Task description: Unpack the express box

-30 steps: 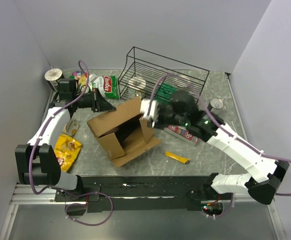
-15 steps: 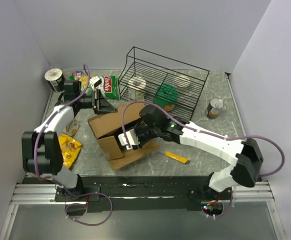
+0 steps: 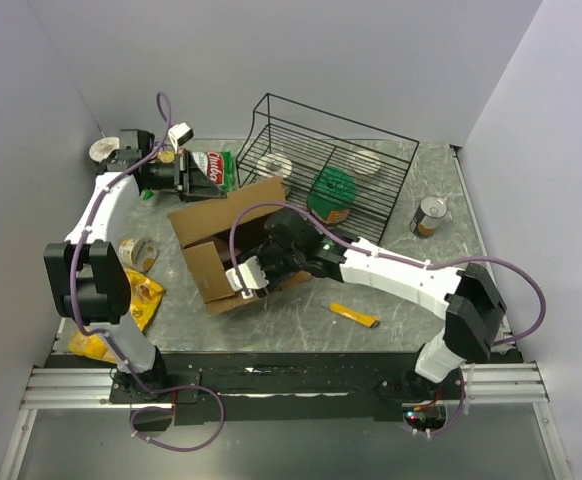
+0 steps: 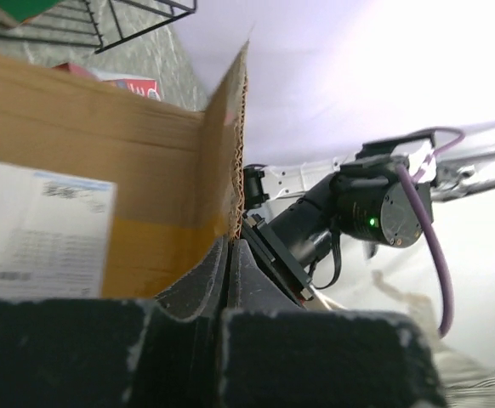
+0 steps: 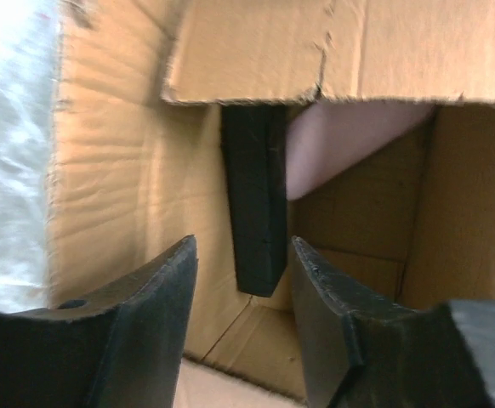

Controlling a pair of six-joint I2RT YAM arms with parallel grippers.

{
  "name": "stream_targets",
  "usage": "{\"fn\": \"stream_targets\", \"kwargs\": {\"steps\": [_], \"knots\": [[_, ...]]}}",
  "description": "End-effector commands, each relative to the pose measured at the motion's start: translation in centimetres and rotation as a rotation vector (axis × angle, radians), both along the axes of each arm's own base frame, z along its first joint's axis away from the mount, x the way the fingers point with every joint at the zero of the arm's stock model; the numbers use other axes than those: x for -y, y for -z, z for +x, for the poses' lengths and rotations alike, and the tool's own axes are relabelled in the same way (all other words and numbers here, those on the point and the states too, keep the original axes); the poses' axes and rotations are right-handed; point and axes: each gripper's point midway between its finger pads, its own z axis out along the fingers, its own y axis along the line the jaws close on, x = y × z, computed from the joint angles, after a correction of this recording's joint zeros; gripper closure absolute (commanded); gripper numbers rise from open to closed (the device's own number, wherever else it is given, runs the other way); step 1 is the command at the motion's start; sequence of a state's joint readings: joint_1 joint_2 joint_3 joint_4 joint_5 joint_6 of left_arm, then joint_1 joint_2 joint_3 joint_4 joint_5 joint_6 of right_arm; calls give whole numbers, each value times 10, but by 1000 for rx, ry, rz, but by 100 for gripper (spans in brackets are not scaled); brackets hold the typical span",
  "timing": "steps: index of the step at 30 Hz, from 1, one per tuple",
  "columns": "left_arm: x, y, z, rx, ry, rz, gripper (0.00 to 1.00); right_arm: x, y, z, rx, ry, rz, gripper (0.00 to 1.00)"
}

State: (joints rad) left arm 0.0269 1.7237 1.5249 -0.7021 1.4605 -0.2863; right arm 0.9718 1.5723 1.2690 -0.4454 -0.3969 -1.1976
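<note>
The express box (image 3: 216, 235), brown cardboard with a white label, lies on its side with its mouth toward the near edge. My left gripper (image 3: 188, 176) is at its far left corner. In the left wrist view it (image 4: 230, 248) is shut on the edge of a flap of the box (image 4: 103, 144). My right gripper (image 3: 243, 279) is at the box mouth. In the right wrist view it (image 5: 243, 245) is open and looks into the box (image 5: 120, 170). A flat black object (image 5: 254, 195) stands inside, beyond the fingertips, with something pinkish (image 5: 349, 144) behind it.
A black wire basket (image 3: 371, 150) with a green round item (image 3: 331, 192) stands behind the box. A can (image 3: 431, 215) is at the right and a yellow sachet (image 3: 354, 315) near the front. A green snack bag (image 3: 216, 172), a yellow bag (image 3: 141, 295), a tape roll (image 3: 136, 252) and a cup (image 3: 104, 150) are at the left.
My right gripper swung from the box's right side down to its mouth. My left gripper moved up and a little back, pulling the box's far corner with it.
</note>
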Motion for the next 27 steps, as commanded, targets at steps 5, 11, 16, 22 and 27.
{"fn": "stream_targets", "kwargs": {"steps": [5,11,16,22,27], "knots": [[-30,6,6,-191,27,-213,98,-35,34,47,124,49,-68,37],[-31,12,13,-210,30,-216,99,-54,64,61,97,56,-117,36],[-32,26,19,-281,26,-224,99,-59,106,75,100,29,-180,37],[-34,36,31,-307,24,-227,99,-57,156,87,45,23,-323,56],[-33,38,30,-283,21,-224,99,-56,132,91,46,62,-239,89]]}}
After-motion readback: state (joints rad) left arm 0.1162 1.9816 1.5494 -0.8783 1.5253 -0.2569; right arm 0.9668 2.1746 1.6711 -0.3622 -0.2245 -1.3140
